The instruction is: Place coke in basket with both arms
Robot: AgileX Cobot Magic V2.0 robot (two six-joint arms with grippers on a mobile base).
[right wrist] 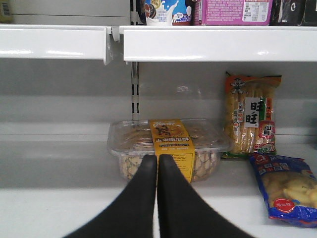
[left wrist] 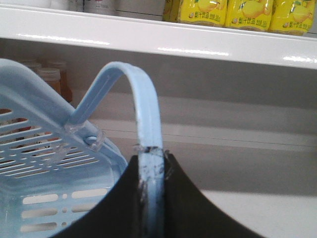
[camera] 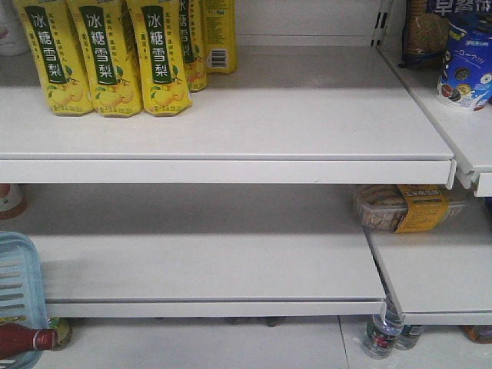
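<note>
In the front view, the light blue basket (camera: 18,278) shows at the lower left edge. The coke (camera: 17,339) lies on its side at the basket's bottom corner, red cap pointing right; whether it rests fully inside I cannot tell. Neither arm shows in that view. In the left wrist view, my left gripper (left wrist: 150,158) is shut on the basket's thin blue loop handle (left wrist: 147,114), with the slotted basket (left wrist: 44,168) hanging to its left. My right gripper (right wrist: 157,159) is shut with nothing in it, pointing at the lower shelf.
Yellow pear-drink bottles (camera: 108,54) stand on the upper shelf (camera: 231,171). A clear biscuit box with a yellow label (right wrist: 168,144) sits just beyond my right gripper. A rice-cracker bag (right wrist: 250,114) and a blue snack bag (right wrist: 285,191) are to its right. Bottles (camera: 382,334) stand below the bottom shelf.
</note>
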